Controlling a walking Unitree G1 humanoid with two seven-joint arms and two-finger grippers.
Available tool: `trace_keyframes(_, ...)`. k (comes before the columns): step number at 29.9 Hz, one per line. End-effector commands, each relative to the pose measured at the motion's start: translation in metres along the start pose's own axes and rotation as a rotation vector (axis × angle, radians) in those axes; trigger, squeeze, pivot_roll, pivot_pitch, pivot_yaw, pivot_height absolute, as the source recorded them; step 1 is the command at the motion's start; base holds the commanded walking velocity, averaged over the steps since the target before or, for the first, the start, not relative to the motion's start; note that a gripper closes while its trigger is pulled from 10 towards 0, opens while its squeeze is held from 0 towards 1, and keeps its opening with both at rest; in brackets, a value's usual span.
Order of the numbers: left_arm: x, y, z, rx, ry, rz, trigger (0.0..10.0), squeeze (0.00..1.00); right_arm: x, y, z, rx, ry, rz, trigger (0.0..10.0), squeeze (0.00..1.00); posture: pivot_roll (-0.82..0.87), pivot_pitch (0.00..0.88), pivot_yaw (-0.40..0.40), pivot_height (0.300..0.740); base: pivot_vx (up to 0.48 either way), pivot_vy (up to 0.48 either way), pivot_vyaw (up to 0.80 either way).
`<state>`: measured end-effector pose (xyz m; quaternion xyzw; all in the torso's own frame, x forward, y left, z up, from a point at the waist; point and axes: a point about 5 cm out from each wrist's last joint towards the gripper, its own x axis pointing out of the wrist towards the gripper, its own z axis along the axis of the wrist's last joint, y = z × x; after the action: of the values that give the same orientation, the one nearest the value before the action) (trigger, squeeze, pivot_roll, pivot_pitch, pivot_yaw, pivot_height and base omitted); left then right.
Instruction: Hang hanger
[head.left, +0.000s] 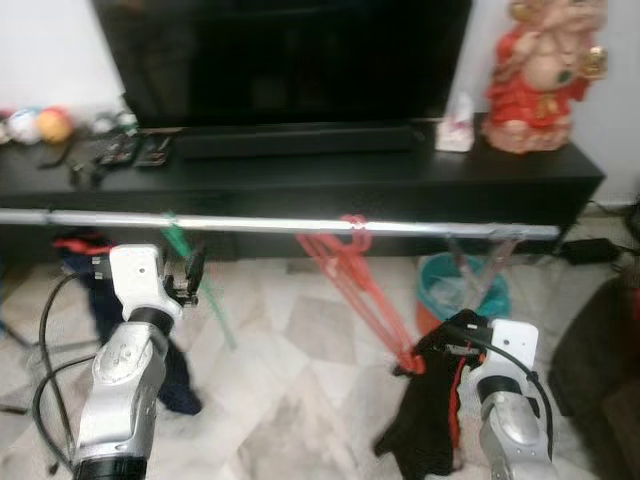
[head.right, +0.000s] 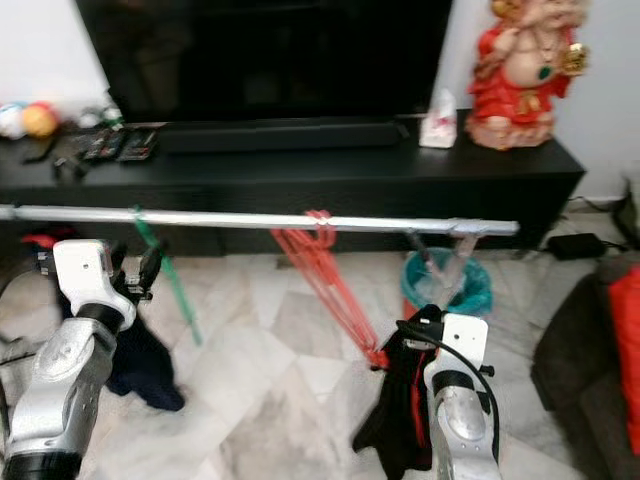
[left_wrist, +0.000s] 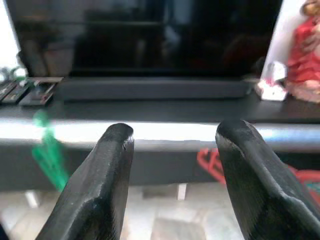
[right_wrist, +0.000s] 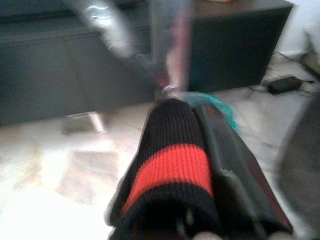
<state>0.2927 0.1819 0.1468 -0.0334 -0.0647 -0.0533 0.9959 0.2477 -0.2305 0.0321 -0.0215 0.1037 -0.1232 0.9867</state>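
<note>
A silver rail (head.left: 270, 224) runs across in front of me at chest height. On it hang a green hanger (head.left: 190, 255) at the left and a bunch of red hangers (head.left: 350, 270) in the middle. My left gripper (head.left: 185, 280) is raised just below the rail beside the green hanger, open and holding nothing (left_wrist: 172, 135). My right gripper (head.left: 455, 335) is lower, under the rail's right end, shut on a black garment with a red stripe (right_wrist: 170, 170) that hangs down from it. The red hangers' lower corner (head.left: 410, 362) meets that garment.
Behind the rail stands a black TV console (head.left: 400, 185) with a large TV (head.left: 280, 60), remotes (head.left: 125, 150), a tissue pack (head.left: 455, 130) and a red statue (head.left: 540, 75). A teal bin (head.left: 460, 285) sits on the tiled floor. Dark clothing (head.left: 100, 300) hangs at the left.
</note>
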Motion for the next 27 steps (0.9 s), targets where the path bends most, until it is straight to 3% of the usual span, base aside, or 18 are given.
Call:
trace_keyframes(1, -0.005, 0.015, 0.009, 0.041, -0.032, 0.037, 10.0, 0.00, 0.006, 0.015, 0.016, 0.023, -0.066, 0.040, 10.0, 0.00, -0.02, 0.000, 0.023, 0.740, 0.000, 0.000, 0.00)
trace_keyframes(5, -0.013, 0.016, 0.008, 0.034, -0.033, 0.030, 10.0, 0.00, 0.005, 0.015, 0.016, 0.021, -0.069, 0.041, 10.0, 0.00, -0.02, 0.000, 0.024, 0.740, 0.000, 0.000, 0.00)
trace_keyframes(13, -0.047, 0.022, 0.001, 0.082, 0.065, -0.016, 10.0, 0.00, 0.002, 0.015, 0.014, 0.018, -0.062, 0.043, 10.0, 0.00, -0.01, 0.000, 0.027, 0.740, 0.000, 0.000, 0.00)
trace_keyframes(17, -0.065, 0.029, -0.007, 0.116, 0.160, -0.029, 10.0, 0.00, 0.002, 0.017, 0.013, 0.014, -0.060, 0.047, 10.0, 0.00, -0.01, 0.000, 0.030, 0.740, 0.000, 0.000, 0.00)
trace_keyframes(18, -0.068, 0.033, -0.014, 0.146, 0.224, -0.012, 10.0, 0.00, 0.001, 0.017, 0.013, 0.014, -0.059, 0.049, 10.0, 0.00, 0.00, 0.000, 0.030, 0.740, 0.000, 0.000, 0.00)
trace_keyframes(23, -0.062, 0.046, -0.033, 0.172, 0.365, 0.106, 10.0, 0.00, 0.001, 0.020, 0.012, 0.010, -0.053, 0.057, 10.0, 0.00, 0.00, 0.000, 0.027, 0.740, 0.000, 0.000, 0.00)
trace_keyframes(27, -0.037, 0.034, -0.040, 0.138, 0.360, 0.081, 10.0, 0.00, 0.001, 0.020, 0.014, 0.007, -0.060, 0.058, 10.0, 0.00, -0.02, 0.000, 0.027, 0.740, 0.000, 0.000, 0.00)
